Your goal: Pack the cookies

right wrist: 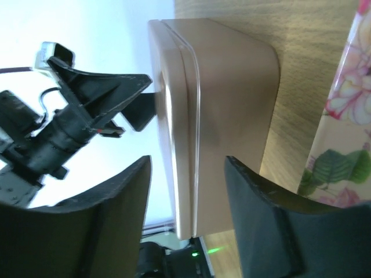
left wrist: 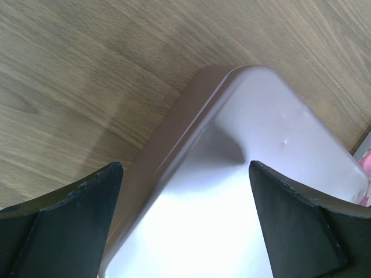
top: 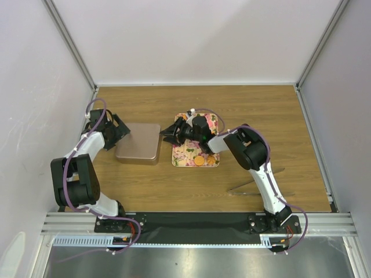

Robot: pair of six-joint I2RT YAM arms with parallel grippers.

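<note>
A closed grey-brown metal tin [top: 138,145] lies left of the floral tray [top: 184,155]. Two orange cookies show on the tray's near edge; my right arm hides the rest of the tray's middle. My left gripper [top: 123,132] stands open at the tin's left end, its fingers spread wide over the tin's lid [left wrist: 261,145]. My right gripper [top: 165,134] is at the tin's right end. In the right wrist view its jaws are open and straddle the tin's edge [right wrist: 226,104], with a gap on each side.
White walls close in the wooden table [top: 261,110] on the left, back and right. A metal rail [top: 197,222] runs along the near edge at the arm bases. The tray's flowered rim [right wrist: 342,116] lies just right of the tin.
</note>
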